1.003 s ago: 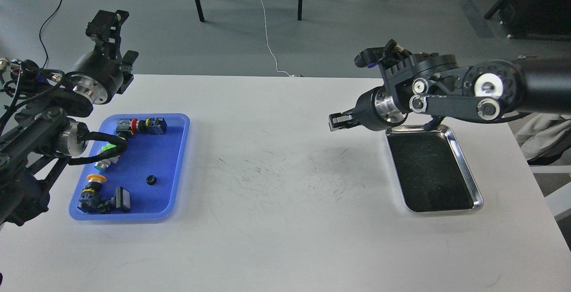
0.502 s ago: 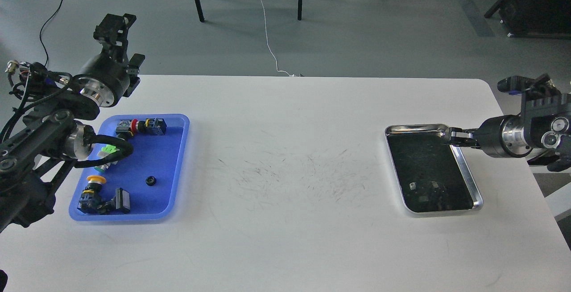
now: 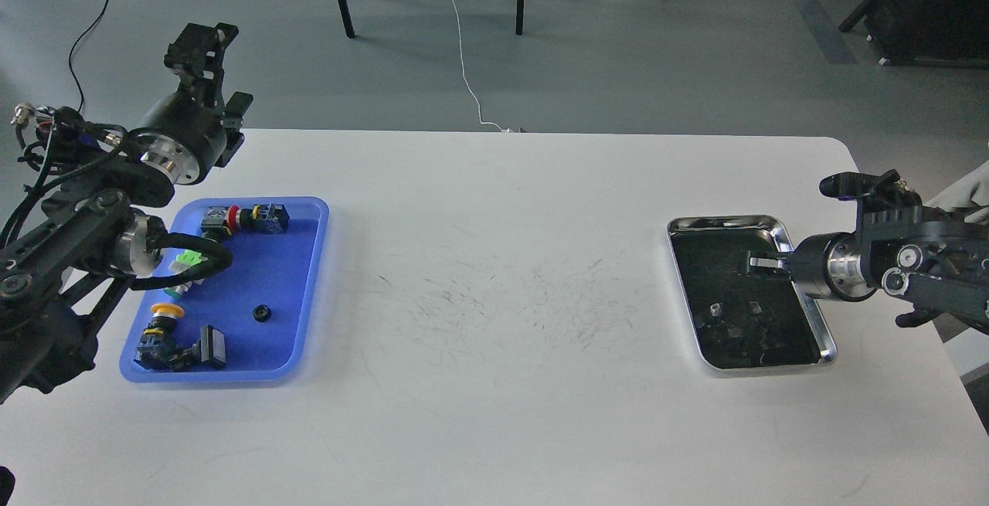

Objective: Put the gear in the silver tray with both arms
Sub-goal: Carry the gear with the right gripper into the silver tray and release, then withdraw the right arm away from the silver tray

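Observation:
The gear (image 3: pixel 263 311) is a small black ring lying on the blue tray (image 3: pixel 270 274) at the table's left. The silver tray (image 3: pixel 718 222) lies at the right, its dark bottom showing only reflections. My left gripper (image 3: pixel 199 39) is raised above the table's far left edge, behind the blue tray and well away from the gear; its fingers cannot be told apart. My right gripper (image 3: pixel 756 263) reaches in from the right and hangs over the middle of the silver tray, seen small and narrow, with nothing visible in it.
The blue tray also holds several push-button switches: red (image 3: pixel 246 219), green (image 3: pixel 185 263) and yellow (image 3: pixel 166 313). The white table (image 3: pixel 494 297) has scuff marks in its middle. Chair legs and cables stand on the floor beyond the far edge.
My right arm has swung from the table's middle back to the right and then dropped lower over the silver tray. My left gripper has shifted slightly right.

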Controlling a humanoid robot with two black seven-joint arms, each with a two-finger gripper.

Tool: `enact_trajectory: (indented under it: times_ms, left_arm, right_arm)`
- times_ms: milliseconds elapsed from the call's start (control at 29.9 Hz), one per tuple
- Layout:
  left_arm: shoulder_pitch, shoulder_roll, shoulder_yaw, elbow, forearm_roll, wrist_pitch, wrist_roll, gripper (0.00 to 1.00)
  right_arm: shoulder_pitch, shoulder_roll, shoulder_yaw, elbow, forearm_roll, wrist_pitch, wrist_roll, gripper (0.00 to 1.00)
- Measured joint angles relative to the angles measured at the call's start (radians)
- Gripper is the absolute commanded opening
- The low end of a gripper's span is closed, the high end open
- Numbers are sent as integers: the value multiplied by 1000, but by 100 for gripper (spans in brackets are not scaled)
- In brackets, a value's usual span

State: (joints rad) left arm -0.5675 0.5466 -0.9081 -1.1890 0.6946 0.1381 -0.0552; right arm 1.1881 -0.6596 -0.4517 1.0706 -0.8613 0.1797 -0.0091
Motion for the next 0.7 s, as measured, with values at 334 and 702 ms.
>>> enact_trajectory:
  times_ms: [334, 702]
  left_arm:
    - [0, 11, 0, 0, -1, 0, 0, 99]
    - [0, 48, 0, 0, -1, -1, 1, 99]
  right_arm:
    - [-2, 27, 2, -1, 9, -3, -2, 96]
    - [8, -83, 229, 44, 19, 9, 1, 97]
